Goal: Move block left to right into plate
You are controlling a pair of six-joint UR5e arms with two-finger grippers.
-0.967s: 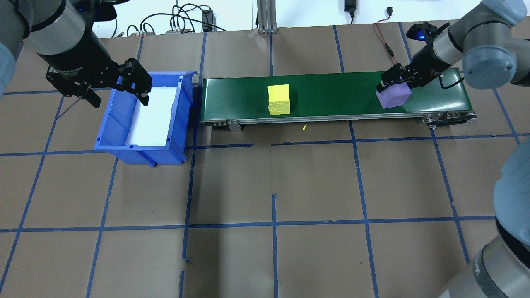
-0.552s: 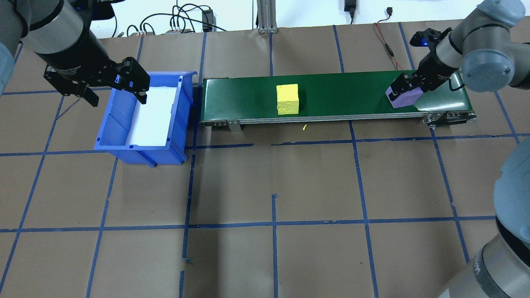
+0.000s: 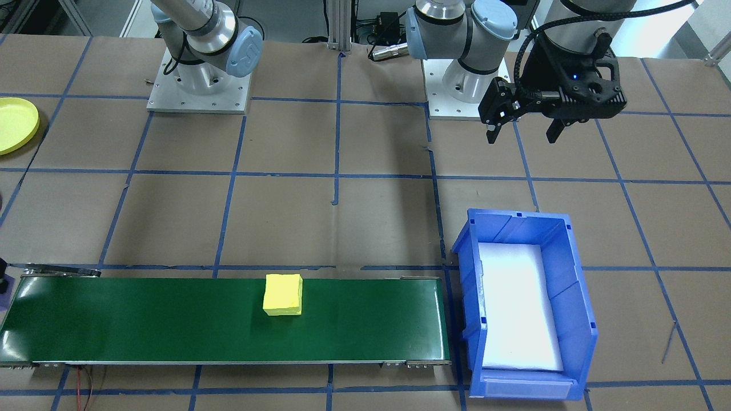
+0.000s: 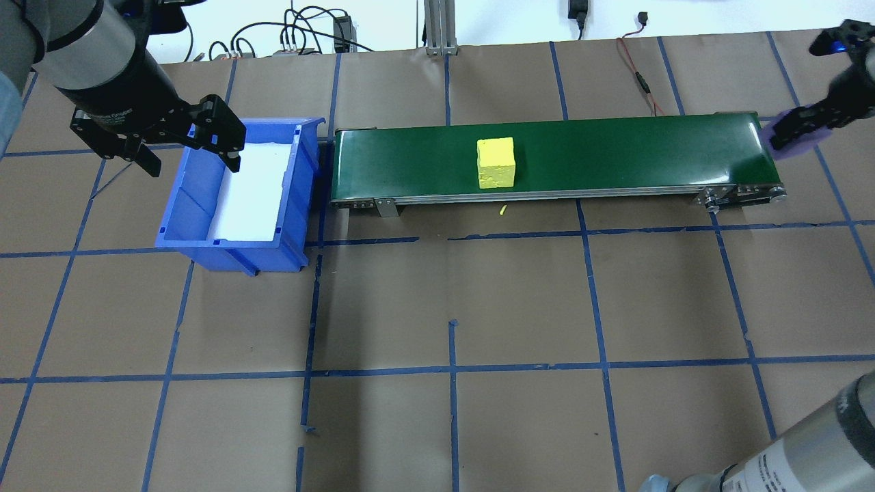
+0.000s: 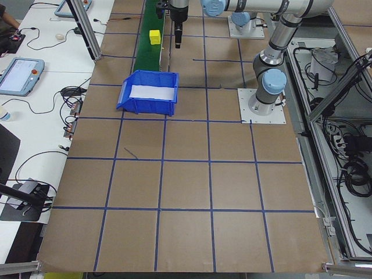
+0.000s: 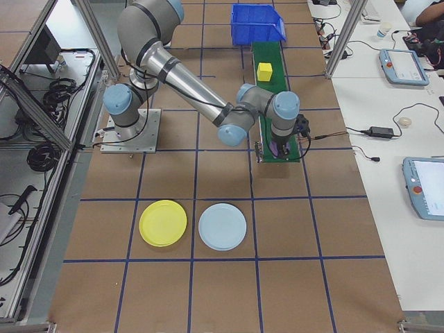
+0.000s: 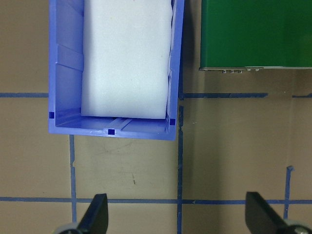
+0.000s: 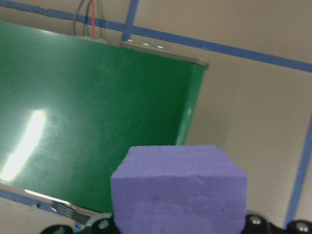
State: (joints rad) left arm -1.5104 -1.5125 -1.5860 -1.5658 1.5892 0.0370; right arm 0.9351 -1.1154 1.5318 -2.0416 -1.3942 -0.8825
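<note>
Purple block [image 8: 179, 187] sits clamped in my right gripper [image 4: 796, 131], lifted clear, just off the right-hand end of the green conveyor [image 4: 547, 160]; I hold it high so it won't drag the belt edge. Yellow plate [image 6: 163, 223] waits on the table beside a pale blue plate [image 6: 222, 226], well apart from the belt: that's the carry ahead, I judge. A yellow block [image 4: 495, 162] rides mid-belt. My left gripper [image 3: 522, 123] hovers spread and empty near the blue bin [image 4: 184, 205].

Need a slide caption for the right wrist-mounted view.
Purple foam block held in the right gripper above the end of the green conveyor belt.
</note>
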